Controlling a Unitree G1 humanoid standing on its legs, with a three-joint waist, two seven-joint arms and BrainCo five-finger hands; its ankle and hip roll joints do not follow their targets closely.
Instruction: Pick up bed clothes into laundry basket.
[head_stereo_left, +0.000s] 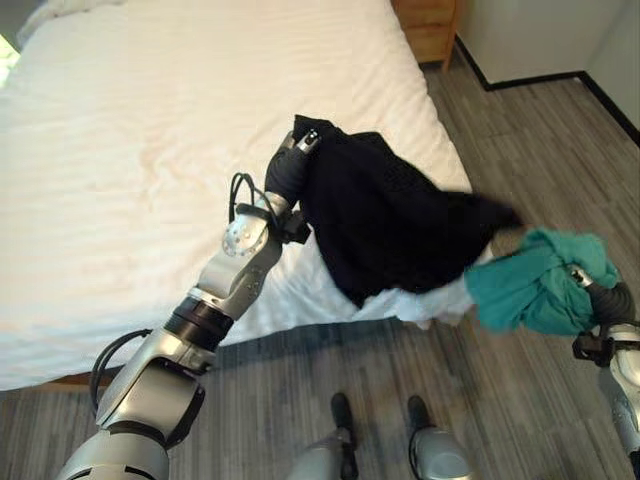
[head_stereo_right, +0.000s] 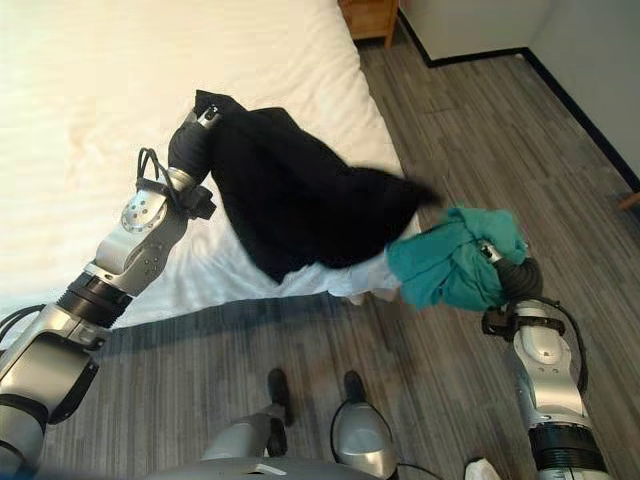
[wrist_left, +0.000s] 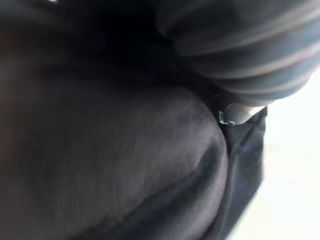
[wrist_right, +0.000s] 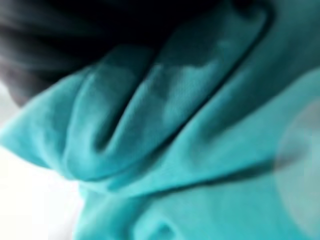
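Clothes are up off the bed (head_stereo_left: 150, 130) in both arms: a black garment (head_stereo_left: 385, 225) is gripped in the left hand (head_stereo_left: 303, 140), hanging from its fingers above the bed's near corner and spreading toward the robot's right. That hand is closed on the cloth; the left wrist view looks into dark fabric folds against the ribbed cover. A teal garment (head_stereo_right: 455, 262) is bunched over the right hand (head_stereo_right: 492, 254), held above the wood-look floor (head_stereo_right: 480, 130) just off the bed's corner, its edge close beside the tip of the black cloth. That hand's fingers are nearly closed on the teal folds too. A wooden nightstand (head_stereo_left: 428, 28) stands at the bed's far side.
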